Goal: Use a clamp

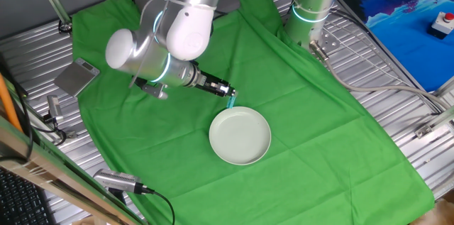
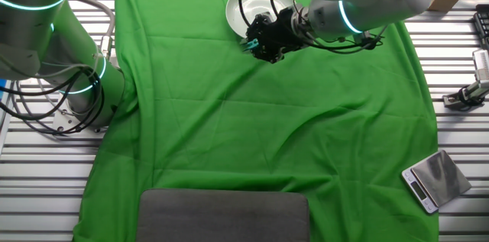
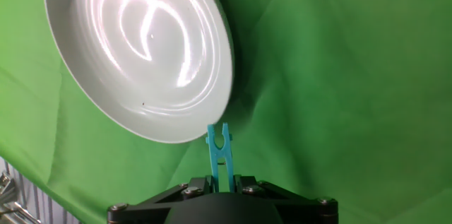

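The teal clamp (image 3: 219, 152) is held in my gripper (image 3: 220, 181), which is shut on its legs; its forked mouth points at the rim of the white round plate (image 3: 134, 47), a short way off it. In one fixed view the gripper (image 1: 225, 93) holds the clamp (image 1: 231, 100) just above the plate's (image 1: 240, 135) far rim. In the other fixed view the clamp (image 2: 249, 43) shows as a small teal tip at the gripper (image 2: 258, 41), in front of the plate (image 2: 246, 1), which the arm partly hides.
Green cloth (image 1: 305, 147) covers the table. A second arm's base (image 1: 312, 12) stands at the back. A small scale (image 2: 435, 181) lies partly on the cloth. A grey mat (image 2: 223, 215) lies at the cloth's edge. Metal table slats (image 1: 397, 76) surround the cloth.
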`<state>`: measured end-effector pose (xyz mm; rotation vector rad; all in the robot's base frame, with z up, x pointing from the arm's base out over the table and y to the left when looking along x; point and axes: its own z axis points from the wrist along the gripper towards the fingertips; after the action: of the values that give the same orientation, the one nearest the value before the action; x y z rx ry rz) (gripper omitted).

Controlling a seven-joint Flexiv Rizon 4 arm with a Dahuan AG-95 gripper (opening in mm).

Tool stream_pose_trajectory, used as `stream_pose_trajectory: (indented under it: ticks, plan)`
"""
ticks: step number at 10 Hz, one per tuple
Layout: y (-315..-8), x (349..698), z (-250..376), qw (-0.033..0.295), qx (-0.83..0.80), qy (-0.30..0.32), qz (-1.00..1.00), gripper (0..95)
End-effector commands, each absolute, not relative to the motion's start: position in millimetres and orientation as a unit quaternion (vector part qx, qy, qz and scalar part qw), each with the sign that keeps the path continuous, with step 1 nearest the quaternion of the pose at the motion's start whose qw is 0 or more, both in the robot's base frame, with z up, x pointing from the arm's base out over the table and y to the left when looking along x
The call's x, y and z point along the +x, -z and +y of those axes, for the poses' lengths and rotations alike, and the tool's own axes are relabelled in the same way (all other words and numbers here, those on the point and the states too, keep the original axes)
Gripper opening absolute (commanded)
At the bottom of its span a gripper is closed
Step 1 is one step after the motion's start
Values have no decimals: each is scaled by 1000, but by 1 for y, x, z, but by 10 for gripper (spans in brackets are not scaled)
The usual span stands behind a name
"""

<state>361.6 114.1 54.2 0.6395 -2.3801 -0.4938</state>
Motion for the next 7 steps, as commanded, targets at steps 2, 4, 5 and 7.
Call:
stream_pose_trajectory:
  ticks: [2, 4, 5, 7]
  plan:
    - [-54, 363, 115, 325, 232, 191, -897, 0]
    - [-54, 363, 115, 333, 224, 189, -896, 0]
    - [-55, 363, 115, 334, 222, 190, -896, 0]
    - [-57, 363, 116, 335, 222, 193, -895, 0]
